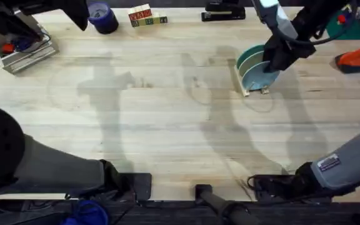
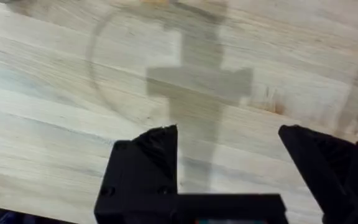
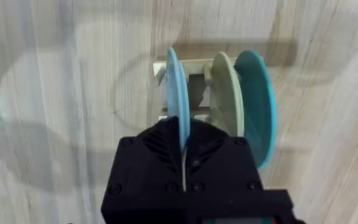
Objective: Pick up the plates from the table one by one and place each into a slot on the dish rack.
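From my remote seat I see the right gripper [image 3: 184,155] clamped onto the rim of the light blue plate [image 3: 178,93], its black fingers pressed together with the disc's edge pinched between them. That plate stands on edge in the dish rack [image 3: 194,99], directly beyond the fingertips. Just to the far side of it, in the next slot, the cream plate [image 3: 224,93] stands upright too, and past that the teal plate [image 3: 257,102] stands in its own gap, so all three discs sit side by side in the rack, close but each apart from its neighbour. In the overhead view the right gripper [image 1: 279,55] hangs over the dish rack [image 1: 250,87] at the far right part of the table [image 1: 167,125], the arm reaching down onto the plates [image 1: 255,65] from above. The left gripper [image 2: 229,162] hovers over bare planks well away from the rack, its two black fingers [image 2: 148,162] spread wide with nothing between them, casting a cross-shaped shadow on the wood just ahead of the fingertips. The table [image 2: 55,93] under it shows a faint ring mark.
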